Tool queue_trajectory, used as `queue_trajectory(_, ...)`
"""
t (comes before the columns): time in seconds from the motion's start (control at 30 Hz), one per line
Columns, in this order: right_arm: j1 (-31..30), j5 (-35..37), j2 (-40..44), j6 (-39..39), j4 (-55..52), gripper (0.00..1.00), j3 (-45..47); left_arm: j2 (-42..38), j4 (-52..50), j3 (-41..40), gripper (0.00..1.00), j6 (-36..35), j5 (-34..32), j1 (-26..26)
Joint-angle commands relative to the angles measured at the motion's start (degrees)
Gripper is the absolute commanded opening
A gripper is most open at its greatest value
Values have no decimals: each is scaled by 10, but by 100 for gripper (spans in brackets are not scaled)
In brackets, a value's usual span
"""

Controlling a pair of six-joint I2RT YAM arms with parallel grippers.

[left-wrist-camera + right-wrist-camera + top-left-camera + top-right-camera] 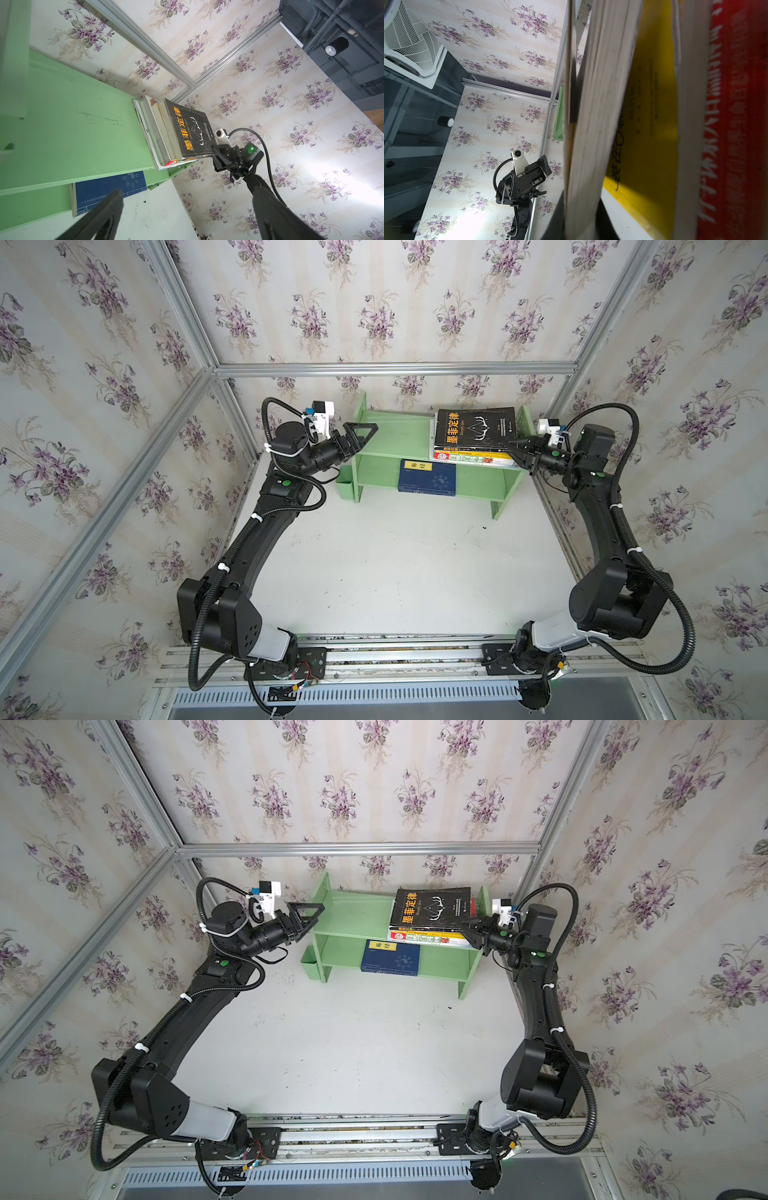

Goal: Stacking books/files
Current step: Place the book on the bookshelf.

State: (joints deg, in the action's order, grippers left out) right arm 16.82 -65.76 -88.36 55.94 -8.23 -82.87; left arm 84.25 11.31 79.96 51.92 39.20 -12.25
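A stack of books lies on the right of the green shelf's (390,435) upper board. On top is the black book (478,429) (434,908) (191,131) with an orange title and antlers. My right gripper (515,450) (467,928) (581,207) is shut on that book's front right corner, pages between the jaws. The gripped edge stands slightly off the yellow book (650,104) below. Under these lies a green-and-red book (469,458). A navy book (428,477) (110,187) lies flat on the lower board. My left gripper (365,433) (311,913) (188,199) hangs open and empty at the shelf's left end.
The shelf stands against the back wall of a wallpapered enclosure with aluminium frame posts. A small green cup (345,485) hangs on the shelf's left side. The left half of the upper board (72,128) is bare. White tabletop (395,572) stretches in front.
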Motion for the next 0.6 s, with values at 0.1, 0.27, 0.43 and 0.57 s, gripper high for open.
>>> queue_trajectory(0.1,6,1,-4,0,46,0,-11,-15,-2,-15,99,-15,-14,1)
queue_trajectory(0.27,9,2,-4,19,72,0,-5,-22,-7,-21,99,-16,-19,0)
queue_trajectory(0.43,10,0,-6,22,72,0,3,-26,-15,-19,100,-24,-24,0)
queue_trajectory(0.57,10,1,-4,19,72,0,1,-22,-18,-14,99,-25,-21,0)
